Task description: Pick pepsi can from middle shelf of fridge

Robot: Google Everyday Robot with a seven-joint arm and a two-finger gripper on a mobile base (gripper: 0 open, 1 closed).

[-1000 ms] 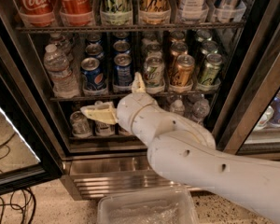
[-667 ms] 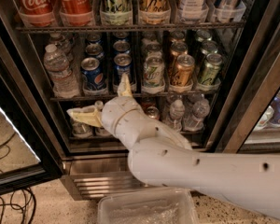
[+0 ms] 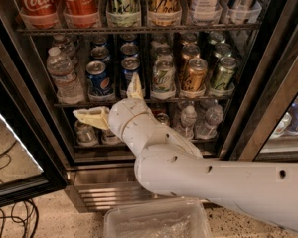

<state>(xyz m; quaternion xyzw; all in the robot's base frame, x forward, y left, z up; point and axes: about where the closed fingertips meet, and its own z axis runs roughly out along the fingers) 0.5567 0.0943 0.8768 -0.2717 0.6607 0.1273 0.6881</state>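
The hand (image 3: 105, 97) is spread wide and holds nothing. One cream finger (image 3: 135, 87) points up and covers the lower front of the pepsi can (image 3: 129, 67). The other finger points to the left, below and left of that can. Whether the upper finger already touches the can, I cannot tell. Compared with one second ago the hand has moved to the left. Since 0.7 s ago it sits almost at the same place, only a little higher, with the same wide spread. The pepsi can stands upright on the middle shelf (image 3: 208, 99) of the fridge (image 3: 270, 78). Just left of the pepsi can is a blue can with a round logo (image 3: 99, 79), and further left a water bottle (image 3: 63, 73). Right of the pepsi can stand a green can (image 3: 164, 76) and a gold can (image 3: 194, 73). Well below it, before the fridge base, is a clear plastic bin (image 3: 156, 222).
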